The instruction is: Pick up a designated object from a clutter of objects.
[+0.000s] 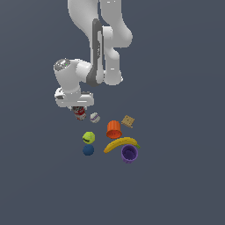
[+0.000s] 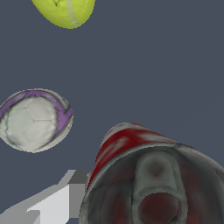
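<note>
In the exterior view the jaws (image 1: 79, 110) hang right over the red and white can (image 1: 80, 113) at the clutter's 10 o'clock edge; whether they grip it I cannot tell. The white-grey ball (image 1: 94, 117) lies just beside the can at its 3 o'clock, the orange cup (image 1: 114, 129) further on.

In the wrist view the can (image 2: 144, 175) fills the foreground, dark top facing the camera, one grey finger (image 2: 57, 203) beside it. The white-grey ball (image 2: 35, 120) and green-yellow ball (image 2: 65, 12) lie apart on the bench (image 2: 166, 65).
</note>
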Available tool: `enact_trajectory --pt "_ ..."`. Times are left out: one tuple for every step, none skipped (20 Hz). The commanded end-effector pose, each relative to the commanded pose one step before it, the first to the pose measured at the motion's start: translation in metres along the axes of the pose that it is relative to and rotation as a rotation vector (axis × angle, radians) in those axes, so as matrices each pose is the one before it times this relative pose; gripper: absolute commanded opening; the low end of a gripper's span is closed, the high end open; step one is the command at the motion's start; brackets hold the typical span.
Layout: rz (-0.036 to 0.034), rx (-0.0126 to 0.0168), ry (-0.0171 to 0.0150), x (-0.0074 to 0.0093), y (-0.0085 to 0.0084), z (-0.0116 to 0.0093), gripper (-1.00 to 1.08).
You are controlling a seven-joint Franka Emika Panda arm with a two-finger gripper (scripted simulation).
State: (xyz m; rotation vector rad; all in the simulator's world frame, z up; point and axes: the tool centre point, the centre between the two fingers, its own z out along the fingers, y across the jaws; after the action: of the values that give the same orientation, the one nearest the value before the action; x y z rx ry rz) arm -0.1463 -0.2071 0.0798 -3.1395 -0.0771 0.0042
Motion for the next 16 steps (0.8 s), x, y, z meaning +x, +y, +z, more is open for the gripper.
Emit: enact_trajectory --pt "-0.0006 -0.00126 0.00294 0.00347 -0.00372 -0.00451 -1.0" --pt "0.00008 -0.0004 -0.00027 0.00137 -0.0023 -0.00194 -1.0" --pt "0.0 0.0 0.0 0.00154 -0.0026 -0.00223 -1.0" --pt "0.0 0.0 0.0 0.00173 -0.00291 -0.0025 -1.0" --pt "0.00012 -0.00043 -0.0002 0.00191 -0.00322 -0.00278 -1.0" --pt "0.0 0.0 0.0 0.00211 -0.00355 -0.00306 -1.0" --pt "0.0001 -0.00044 -0.00018 0.00231 -0.00389 -0.00337 -1.0" --pt "0.0 0.0 0.0 0.00253 -0.00424 -0.00366 -1.0" --pt "0.0001 -0.00045 -0.00016 0.00275 -0.00461 -0.00401 -1.0" --pt "0.00009 -0.00046 -0.00015 0.00299 -0.00501 -0.00437 -1.0" --pt "0.00009 -0.00046 -0.00013 0.00324 -0.00543 -0.00475 -1.0" --pt "0.0 0.0 0.0 0.0035 -0.00584 -0.00509 -1.0" --pt "0.00016 -0.00081 -0.0002 0.00375 -0.00629 -0.00553 -1.0" --pt "0.00009 -0.00047 -0.0001 0.00401 -0.0067 -0.00589 -1.0" --pt "0.00009 -0.00047 -0.00009 0.00426 -0.00712 -0.00626 -1.0" --pt "0.00009 -0.00047 -0.00008 0.0045 -0.00753 -0.00662 -1.0"
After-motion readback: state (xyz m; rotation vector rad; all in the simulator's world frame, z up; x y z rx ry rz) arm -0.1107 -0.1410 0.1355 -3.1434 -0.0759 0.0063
